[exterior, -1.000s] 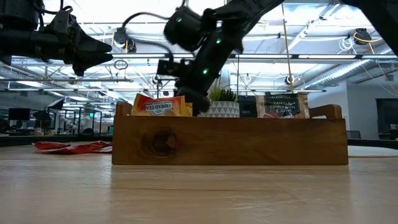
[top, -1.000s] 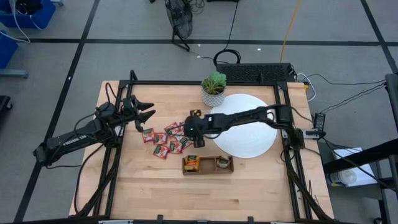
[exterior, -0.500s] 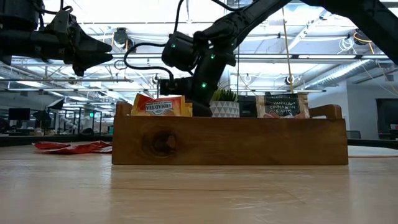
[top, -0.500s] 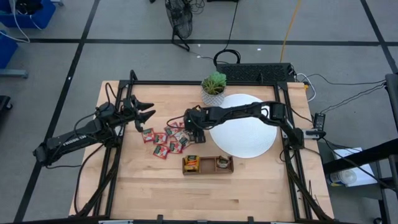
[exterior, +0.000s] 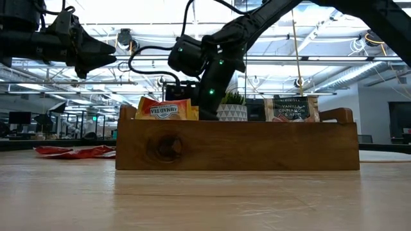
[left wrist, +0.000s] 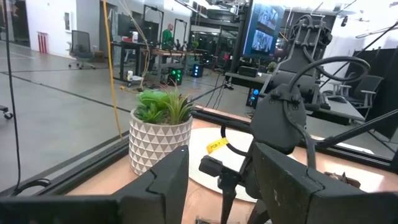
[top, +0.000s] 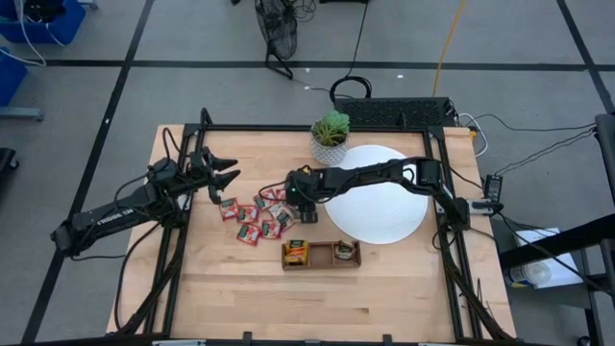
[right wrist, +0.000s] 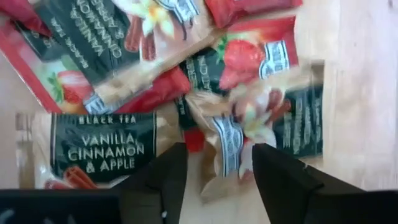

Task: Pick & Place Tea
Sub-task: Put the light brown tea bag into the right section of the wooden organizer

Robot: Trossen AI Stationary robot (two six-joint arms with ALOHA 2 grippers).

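The tea sachets (top: 255,219), mostly red, lie in a loose pile on the wooden table. My right gripper (top: 304,210) is open at the pile's right end and points down. In the right wrist view its fingers (right wrist: 163,179) stand on either side of a pale crumpled sachet (right wrist: 227,146), which lies on other sachets. Beside that one lies a "Vanilla Cinnamon & Apple" sachet (right wrist: 102,146). My left gripper (top: 231,169) is open, hovers left of the pile and touches nothing. My right gripper comes at the pale sachet (right wrist: 217,127) from above, with one finger on each side of it. Whether the fingers touch it or the sachets beneath, I cannot tell.
A brown wooden tray (top: 321,261) sits near the pile on its near side, with sachets standing in its compartments (exterior: 166,109). The white disc (top: 384,207) lies under the right arm. A potted plant (top: 331,137) stands at the far side, close to the right gripper.
My right gripper was already over the right end of the pile, and has sunk a little. The left arm has kept still.
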